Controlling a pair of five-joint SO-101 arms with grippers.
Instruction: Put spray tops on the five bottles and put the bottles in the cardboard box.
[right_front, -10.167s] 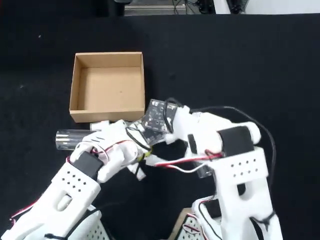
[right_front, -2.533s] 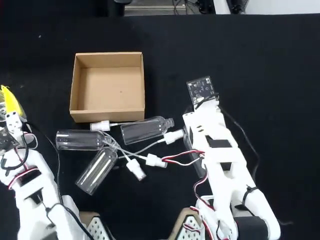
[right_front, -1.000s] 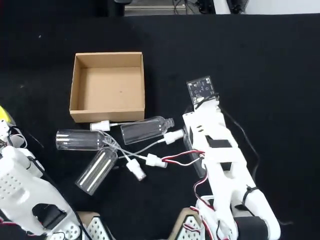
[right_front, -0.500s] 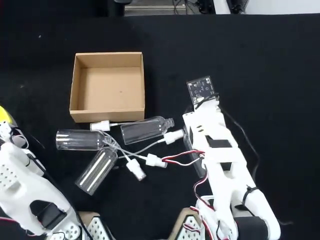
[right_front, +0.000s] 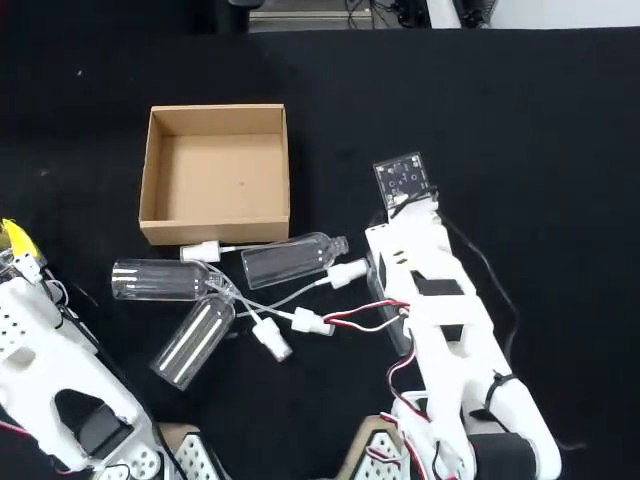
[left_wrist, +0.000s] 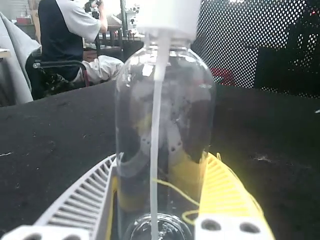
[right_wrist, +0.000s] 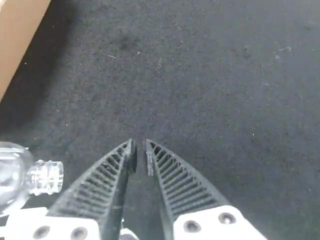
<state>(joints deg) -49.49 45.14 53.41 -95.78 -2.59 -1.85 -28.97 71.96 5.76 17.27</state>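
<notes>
A clear bottle (left_wrist: 165, 125) with a white spray top (left_wrist: 167, 17) and its dip tube inside stands upright between the white and yellow fingers of my left gripper (left_wrist: 164, 160), which is shut on it. That arm (right_front: 45, 350) is at the table's left edge. Three uncapped clear bottles (right_front: 160, 280) (right_front: 290, 260) (right_front: 195, 340) lie in front of the cardboard box (right_front: 147, 180). Loose spray tops (right_front: 200, 250) (right_front: 345, 273) (right_front: 310, 322) with tubes lie among them. My right gripper (right_wrist: 139, 155) is shut on nothing above black cloth, beside a bottle neck (right_wrist: 45, 177).
The right arm (right_front: 440, 310) stands folded right of the bottles, its wrist board (right_front: 402, 178) level with the box. The box's inside holds nothing. A box corner (right_wrist: 15, 30) shows in the right wrist view. Black cloth covers the table.
Both arms, joined over the bottles ten seconds ago, have drawn apart. The left arm has since shifted along the left edge; the right arm has kept still for the last seconds.
</notes>
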